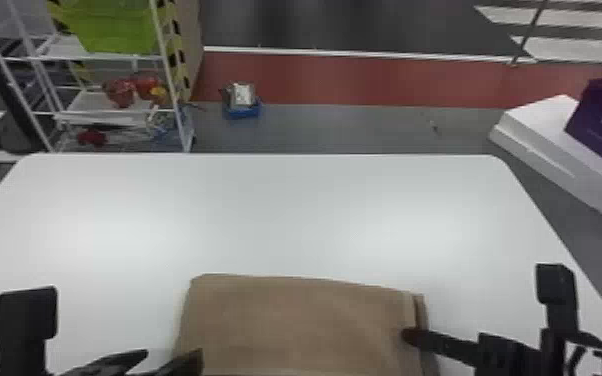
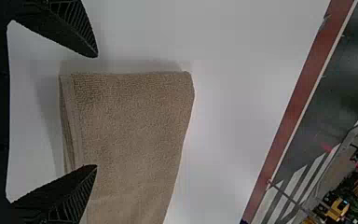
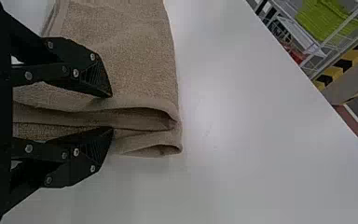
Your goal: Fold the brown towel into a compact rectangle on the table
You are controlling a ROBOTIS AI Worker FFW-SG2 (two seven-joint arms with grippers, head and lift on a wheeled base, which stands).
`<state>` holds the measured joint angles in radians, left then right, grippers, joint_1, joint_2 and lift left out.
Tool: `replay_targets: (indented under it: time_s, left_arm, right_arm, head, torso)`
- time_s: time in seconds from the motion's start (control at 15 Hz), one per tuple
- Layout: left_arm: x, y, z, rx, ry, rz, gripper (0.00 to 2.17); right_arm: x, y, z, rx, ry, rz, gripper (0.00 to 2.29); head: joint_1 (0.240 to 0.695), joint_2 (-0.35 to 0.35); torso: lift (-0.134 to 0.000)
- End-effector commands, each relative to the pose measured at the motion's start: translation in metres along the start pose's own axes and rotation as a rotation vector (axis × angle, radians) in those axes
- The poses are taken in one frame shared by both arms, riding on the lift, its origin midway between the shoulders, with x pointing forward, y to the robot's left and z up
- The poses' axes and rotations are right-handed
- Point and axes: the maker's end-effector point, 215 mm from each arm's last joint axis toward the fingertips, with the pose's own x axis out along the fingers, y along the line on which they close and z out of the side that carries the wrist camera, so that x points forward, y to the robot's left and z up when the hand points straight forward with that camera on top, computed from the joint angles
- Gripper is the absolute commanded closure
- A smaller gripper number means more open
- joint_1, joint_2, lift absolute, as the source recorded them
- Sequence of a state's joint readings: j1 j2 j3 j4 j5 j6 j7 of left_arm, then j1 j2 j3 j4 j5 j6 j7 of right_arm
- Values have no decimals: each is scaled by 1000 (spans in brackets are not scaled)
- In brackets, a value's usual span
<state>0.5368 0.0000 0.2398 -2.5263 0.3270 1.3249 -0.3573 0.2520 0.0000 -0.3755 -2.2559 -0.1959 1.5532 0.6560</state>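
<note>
The left pincer (image 2: 96,111) is spread wide above the towel's left end. The right pincer (image 3: 112,112) has its fingers a little apart, with soft folded edges between them; it does not look like a firm pinch. The brown towel (image 1: 295,320) lies on the near part of the white surface (image 1: 275,210). It is folded into a long shape with layers, so maybe half done. One more fold, end over end, looks left. Past the surface stands a white rack (image 1: 97,118).

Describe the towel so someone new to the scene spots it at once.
Start at the big white table with rounded far corners. On its near side, by the left gripper, lies the folded towel. It's the flat brown cloth with a layered edge at the right gripper; both grippers are black.
</note>
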Motion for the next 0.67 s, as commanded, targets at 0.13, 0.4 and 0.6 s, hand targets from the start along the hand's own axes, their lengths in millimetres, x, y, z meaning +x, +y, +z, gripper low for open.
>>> replay_targets:
  time_s: [0.13, 0.4, 0.6]
  left_arm:
    - [0, 0, 1, -6, -4, -3, 33]
    - [1, 1, 2, -6, -4, -2, 33]
    - [0, 0, 4, -4, -8, -3, 33]
  right_arm:
    - [0, 2, -2, 2, 4, 6, 822]
    - [-1, 4, -1, 7, 3, 14, 1251]
    - [-10, 18, 11, -17, -28, 39, 1298]
  head:
    - [695, -54]
    - [695, -51]
    - [695, -48]
  torso:
    - [-123]
    - [-123]
    - [-123]
